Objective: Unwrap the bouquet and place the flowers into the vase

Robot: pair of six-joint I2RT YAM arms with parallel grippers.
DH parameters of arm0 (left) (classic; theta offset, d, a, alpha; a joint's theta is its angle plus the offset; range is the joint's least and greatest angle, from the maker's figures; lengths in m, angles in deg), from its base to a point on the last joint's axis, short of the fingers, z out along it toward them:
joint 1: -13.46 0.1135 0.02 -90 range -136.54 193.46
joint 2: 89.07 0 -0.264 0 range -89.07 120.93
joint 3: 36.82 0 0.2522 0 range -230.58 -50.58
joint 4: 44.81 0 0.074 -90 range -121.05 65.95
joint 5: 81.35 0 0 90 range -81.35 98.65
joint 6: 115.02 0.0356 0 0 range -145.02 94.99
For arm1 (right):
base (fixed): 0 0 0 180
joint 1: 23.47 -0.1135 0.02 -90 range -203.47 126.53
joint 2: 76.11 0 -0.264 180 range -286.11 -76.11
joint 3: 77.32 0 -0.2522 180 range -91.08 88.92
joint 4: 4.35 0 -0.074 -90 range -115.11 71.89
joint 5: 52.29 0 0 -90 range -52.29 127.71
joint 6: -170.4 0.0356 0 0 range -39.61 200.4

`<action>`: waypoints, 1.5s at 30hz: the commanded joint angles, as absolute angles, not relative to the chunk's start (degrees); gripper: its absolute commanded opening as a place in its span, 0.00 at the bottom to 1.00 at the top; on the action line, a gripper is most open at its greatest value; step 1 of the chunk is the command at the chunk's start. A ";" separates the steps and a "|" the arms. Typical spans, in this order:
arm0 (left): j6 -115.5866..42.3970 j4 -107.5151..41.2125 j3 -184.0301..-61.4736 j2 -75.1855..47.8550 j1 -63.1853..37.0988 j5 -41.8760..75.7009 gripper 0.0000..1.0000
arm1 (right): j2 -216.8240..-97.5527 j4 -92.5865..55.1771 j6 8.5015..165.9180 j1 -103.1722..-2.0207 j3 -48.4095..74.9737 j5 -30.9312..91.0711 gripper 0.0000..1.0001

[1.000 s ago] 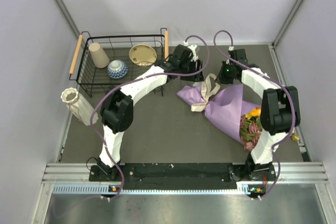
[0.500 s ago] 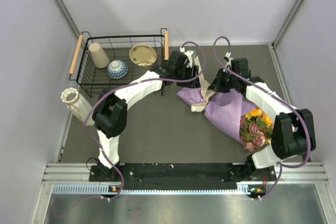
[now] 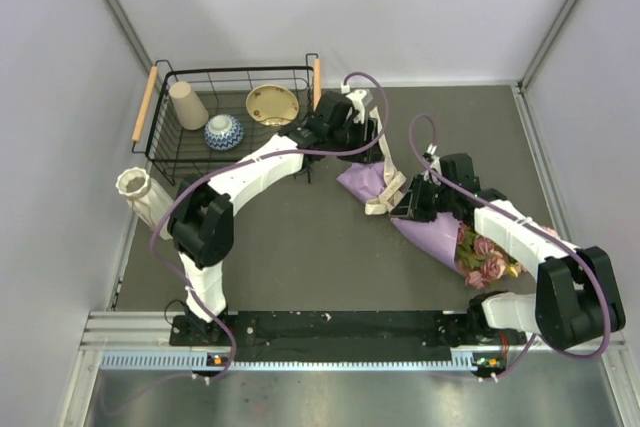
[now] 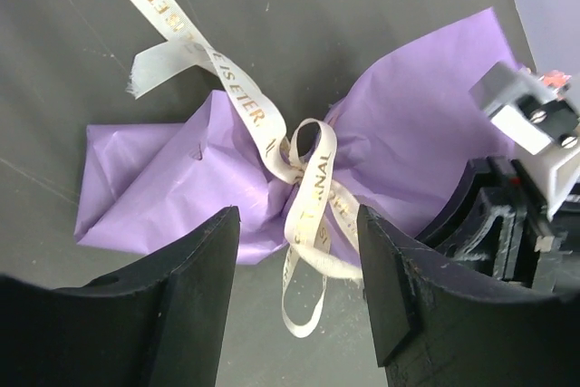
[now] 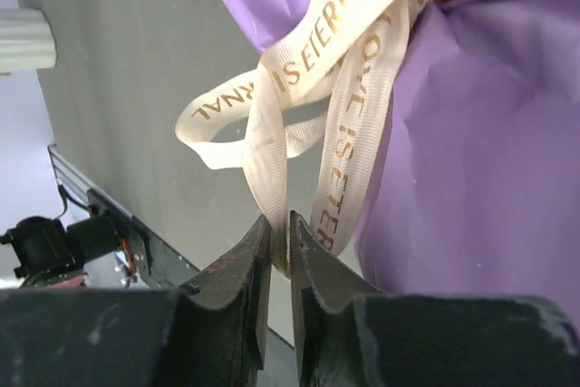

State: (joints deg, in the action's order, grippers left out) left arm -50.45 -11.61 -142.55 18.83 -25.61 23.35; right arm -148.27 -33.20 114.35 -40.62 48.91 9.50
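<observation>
While the top view is showing only the right end effector [image 3: 410,205] sitting on the bouquet [image 3: 432,240] at mid-bench [image 3: 300,247], its wrist camera is revealing it clenching one strand of the cream ribbon [image 5: 349,156]. The left end effector [image 4: 294,224] is hanging released, jaws spread over the ribbon's knot. The lilac paper [image 4: 408,147] is lying creased and tied, roses [image 3: 485,255] poking out toward the near right.

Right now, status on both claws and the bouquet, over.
Left claw open above the knotted ribbon. Right claw shut on one ribbon strand. Bouquet lying wrapped, flowers inside. Vase upright at left table edge.
</observation>
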 commanded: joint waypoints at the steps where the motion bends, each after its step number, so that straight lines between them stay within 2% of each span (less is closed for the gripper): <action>1: -50.86 -13.04 -147.60 22.62 -25.48 26.49 0.60 | -146.77 -29.54 115.90 -41.49 50.42 4.33 0.17; 5: -49.54 -9.62 -153.23 27.37 -25.65 26.23 0.59 | -145.20 -32.42 114.42 -41.66 49.99 3.42 0.34; 6: -48.58 -8.91 -154.54 28.34 -25.74 26.06 0.58 | -144.23 -33.22 113.80 -41.66 49.37 5.78 0.38; 7: -48.05 -8.20 -156.65 30.00 -26.00 25.71 0.56 | -143.27 -35.40 113.27 -41.66 48.58 7.02 0.47; 11: -46.11 -5.92 -160.26 33.53 -26.88 22.89 0.50 | -140.18 -39.37 112.04 -40.35 42.09 15.37 0.61; 17: -44.27 -3.28 -163.70 37.58 -28.29 19.03 0.45 | -145.44 -37.01 115.11 -31.30 35.24 13.72 0.61; 33: -45.40 -2.04 -165.98 42.15 -28.99 20.25 0.48 | -175.14 -29.54 114.76 -30.94 17.30 14.50 0.61; 38: -45.58 -2.13 -164.67 41.10 -29.08 18.85 0.19 | -185.87 -31.20 112.05 -31.11 7.81 15.65 0.61; 45: -45.67 -10.74 -152.98 31.79 -28.91 16.13 0.13 | -197.12 -37.87 103.35 -34.54 -5.11 27.05 0.59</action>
State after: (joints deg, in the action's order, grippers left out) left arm -45.72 -5.44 -156.34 39.17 -28.91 18.08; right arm -194.47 -34.47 110.20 -31.94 2.20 18.90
